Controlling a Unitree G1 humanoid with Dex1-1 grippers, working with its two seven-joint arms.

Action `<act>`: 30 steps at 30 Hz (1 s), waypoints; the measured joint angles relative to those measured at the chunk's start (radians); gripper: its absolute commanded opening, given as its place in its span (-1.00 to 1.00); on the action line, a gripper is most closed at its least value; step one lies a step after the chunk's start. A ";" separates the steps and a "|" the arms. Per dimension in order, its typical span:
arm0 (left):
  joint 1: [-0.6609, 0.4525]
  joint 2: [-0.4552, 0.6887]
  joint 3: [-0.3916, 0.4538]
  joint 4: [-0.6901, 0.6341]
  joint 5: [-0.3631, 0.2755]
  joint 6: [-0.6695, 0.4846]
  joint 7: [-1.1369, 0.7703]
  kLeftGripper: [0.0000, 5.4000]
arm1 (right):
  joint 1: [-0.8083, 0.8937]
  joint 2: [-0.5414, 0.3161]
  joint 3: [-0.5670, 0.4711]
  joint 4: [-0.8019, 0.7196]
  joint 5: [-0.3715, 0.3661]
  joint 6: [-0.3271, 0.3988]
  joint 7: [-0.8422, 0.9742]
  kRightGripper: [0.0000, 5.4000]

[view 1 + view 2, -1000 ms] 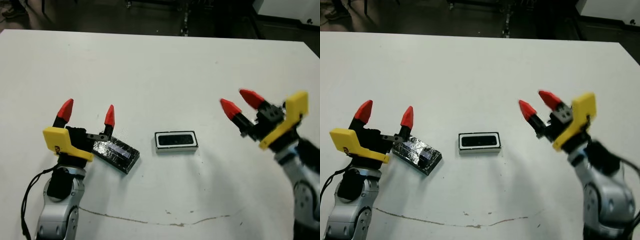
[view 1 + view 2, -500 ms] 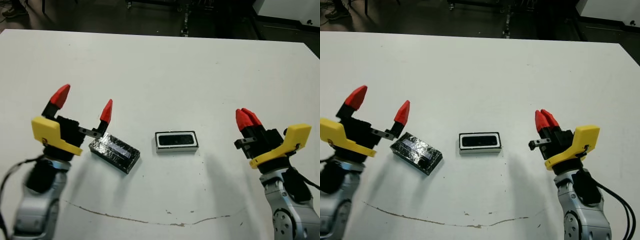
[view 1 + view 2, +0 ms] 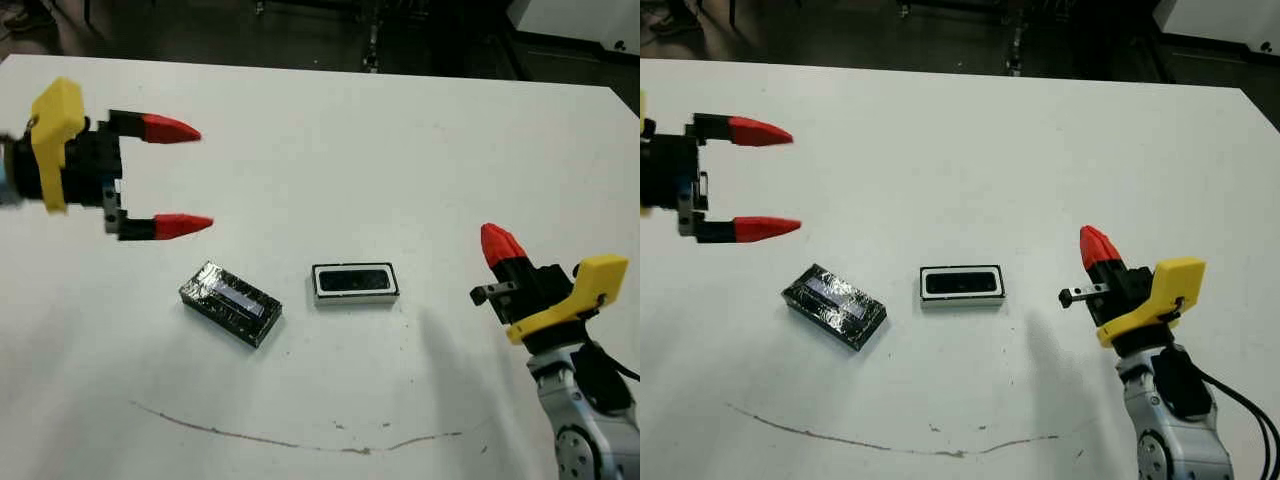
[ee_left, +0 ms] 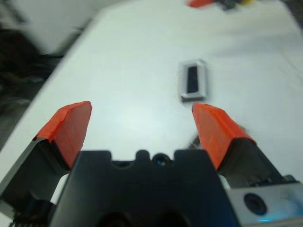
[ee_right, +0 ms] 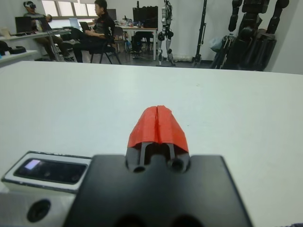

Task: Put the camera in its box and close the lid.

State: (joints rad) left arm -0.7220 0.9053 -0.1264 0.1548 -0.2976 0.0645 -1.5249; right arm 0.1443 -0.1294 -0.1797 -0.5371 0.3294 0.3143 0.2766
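Observation:
The box (image 3: 356, 300) sits mid-table with the camera (image 3: 352, 280) lying inside it as a dark bar in the white lining. To its left the glossy black lid (image 3: 231, 303) lies flat at a slant, a pale stripe on top, apart from the box. Raised at the far left, my left gripper (image 3: 195, 177) is open and empty, with its fingers (image 4: 71, 127) pointing right, beyond the lid. My right gripper (image 3: 500, 244) is shut on nothing, to the right of the box. In the right wrist view the box (image 5: 12, 179) with the camera (image 5: 49, 170) lies beside the shut fingertips (image 5: 158, 124).
A thin dark line (image 3: 300, 440) runs across the white table (image 3: 320, 150) near its front edge. Beyond the table's far side, people (image 5: 97, 28) sit at desks and robot stands (image 5: 165, 28) are lined up.
My left gripper has moved away from the lid's end, risen and swung back to the far left, turning its fingers sideways. My right gripper closed and dropped toward the front right.

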 measured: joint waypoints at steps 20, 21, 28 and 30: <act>-0.232 0.085 -0.491 0.020 -0.073 -0.097 -0.084 1.00 | 0.020 -0.023 0.007 -0.012 0.012 0.027 -0.036 -1.00; -0.233 0.083 -0.507 0.025 -0.075 -0.097 -0.084 1.00 | 0.020 -0.024 0.008 -0.012 0.012 0.027 -0.036 -1.00; -0.268 0.068 -0.647 0.075 -0.075 -0.042 -0.084 1.00 | 0.022 -0.026 0.009 -0.012 0.018 0.033 -0.036 -1.00; -0.274 0.060 -0.667 0.102 -0.076 -0.044 -0.084 1.00 | 0.023 -0.027 0.010 -0.011 0.019 0.033 -0.034 -1.00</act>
State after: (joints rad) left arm -0.9959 0.9654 -0.7932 0.2569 -0.3735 0.0208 -1.6092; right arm 0.1669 -0.1560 -0.1699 -0.5486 0.3486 0.3472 0.2429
